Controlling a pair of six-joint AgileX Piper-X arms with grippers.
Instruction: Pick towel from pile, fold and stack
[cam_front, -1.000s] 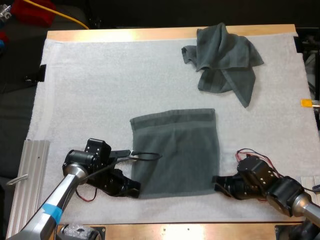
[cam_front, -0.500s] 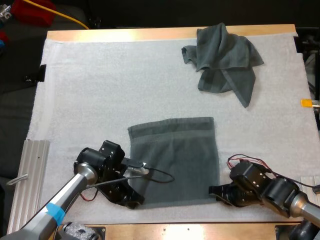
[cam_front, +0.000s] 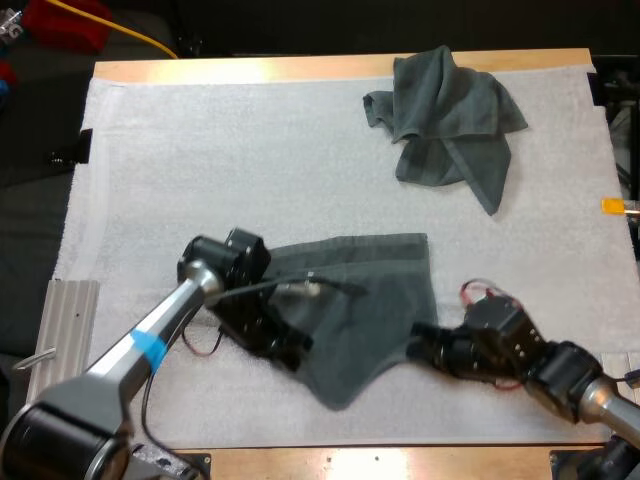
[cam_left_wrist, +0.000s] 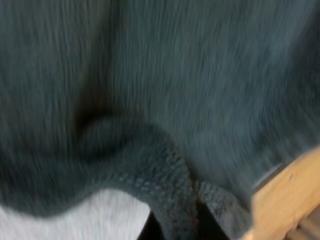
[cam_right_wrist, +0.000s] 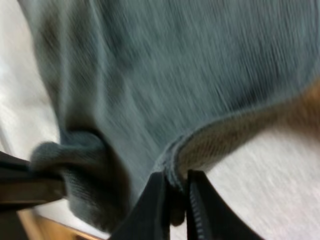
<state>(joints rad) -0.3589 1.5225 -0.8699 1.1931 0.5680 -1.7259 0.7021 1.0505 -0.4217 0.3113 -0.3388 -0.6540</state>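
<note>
— Right pincer (cam_right_wrist: 175, 192)?
— Its wrist view shows black fingers (cam_right_wrist: 150, 210) clamped on the spread towel's (cam_front: 375, 300) ribbed hem, which the high view hides.
— Left pincer (cam_front: 288, 348)?
— Gripping that towel's bunched left corner, near the surface's (cam_front: 300, 68) near edge. The crumpled towel (cam_front: 450, 120) lies at the far right corner of the nubbly white mat (cam_front: 200, 150).

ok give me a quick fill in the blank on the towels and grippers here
1. The far towel on the white mat lies ____, not folded.
2. The right gripper is ____ on the near towel, pinching its edge.
3. Counting the left gripper at the other near corner, ____ grippers hold the near towel.

Missing words: crumpled; shut; two
</note>
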